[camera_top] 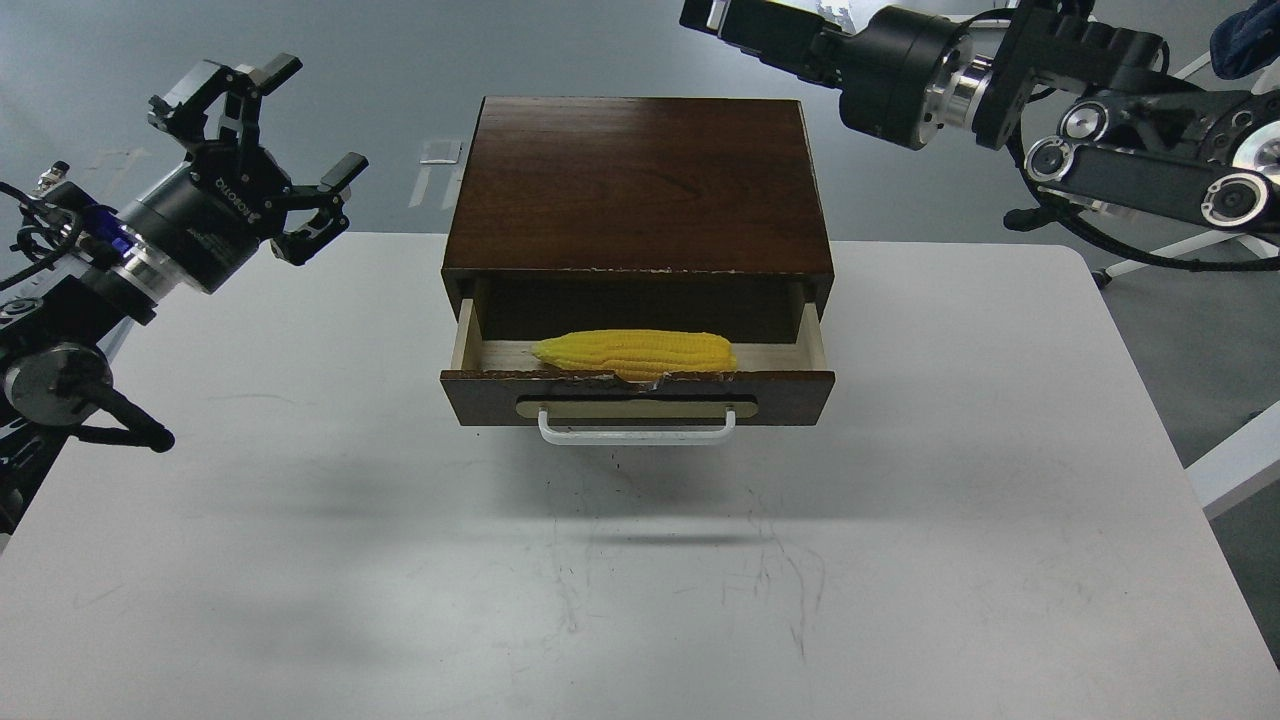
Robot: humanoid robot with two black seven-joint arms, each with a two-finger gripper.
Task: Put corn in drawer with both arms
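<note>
The yellow corn lies lengthwise inside the open drawer of the dark brown wooden box, point to the left, just behind the drawer front. The white bar handle faces me. My left gripper is open and empty, held up over the table's far left corner, well apart from the box. My right arm is raised above and behind the box's right side. Its gripper is side-on at the top edge, with its fingers in view, pointing left.
The box stands at the back middle of the white table. The drawer front's top edge is chipped near the corn. Grey floor lies beyond the table's far and right edges.
</note>
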